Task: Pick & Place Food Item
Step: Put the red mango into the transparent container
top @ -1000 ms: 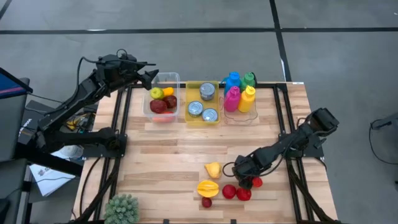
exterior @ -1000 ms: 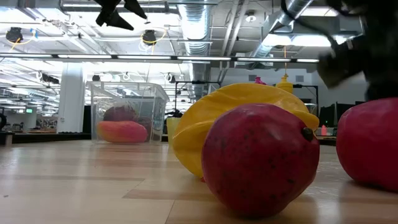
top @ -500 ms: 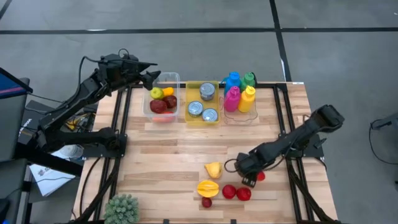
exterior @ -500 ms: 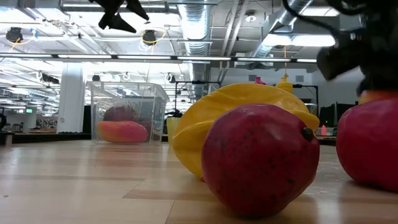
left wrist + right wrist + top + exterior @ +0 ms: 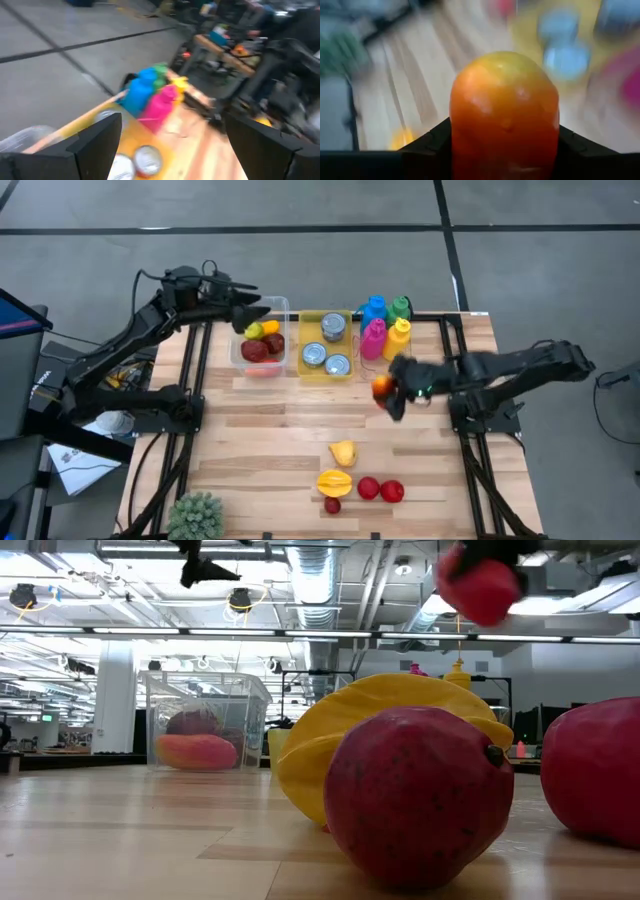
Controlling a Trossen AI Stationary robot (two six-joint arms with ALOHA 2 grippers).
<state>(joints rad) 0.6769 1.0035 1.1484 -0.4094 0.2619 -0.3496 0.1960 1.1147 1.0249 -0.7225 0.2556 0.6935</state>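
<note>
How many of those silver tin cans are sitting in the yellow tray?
3, all in the yellow tray: one can at the far end, one nearer on the left, one nearest on the right. None looks hidden.

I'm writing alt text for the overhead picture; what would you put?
Seen from above, the right gripper holds a red-orange fruit over a wooden table, near a yellow bin of tin cans. The left gripper hovers open by a clear bin of fruit; more loose fruit lies at the near edge.
</note>
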